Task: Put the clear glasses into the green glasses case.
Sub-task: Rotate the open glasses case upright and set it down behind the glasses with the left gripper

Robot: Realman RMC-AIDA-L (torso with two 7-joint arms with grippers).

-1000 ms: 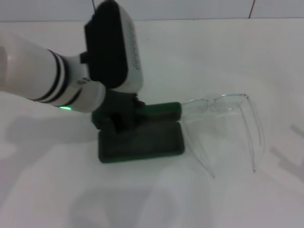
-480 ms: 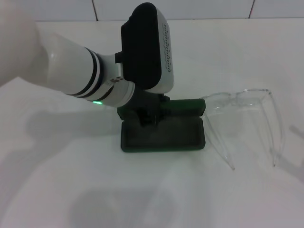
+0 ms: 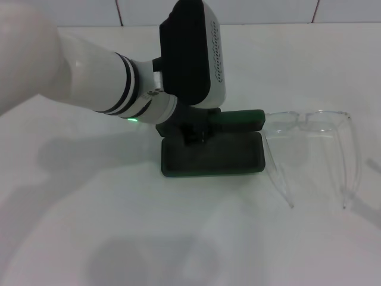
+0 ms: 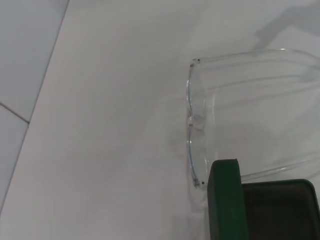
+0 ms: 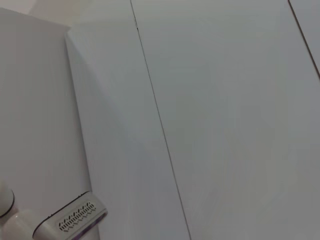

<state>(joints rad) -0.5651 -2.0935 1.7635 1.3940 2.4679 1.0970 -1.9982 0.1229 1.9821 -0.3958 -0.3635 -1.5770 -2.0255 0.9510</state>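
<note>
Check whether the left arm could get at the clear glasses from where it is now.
Probably yes. The left gripper is down at the open green glasses case, and the clear glasses lie just beyond the case's end with nothing on or over them. It would first have to leave the case.

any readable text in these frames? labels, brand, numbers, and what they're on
None can be read.
Green glasses case: open, no lettering shows on the lining or on the lid edge in the head or left wrist view.
Clear glasses: no marking visible.
Left arm's wrist housing: only a row of vent slots, no text.
Left claw at the case: no label visible.
</note>
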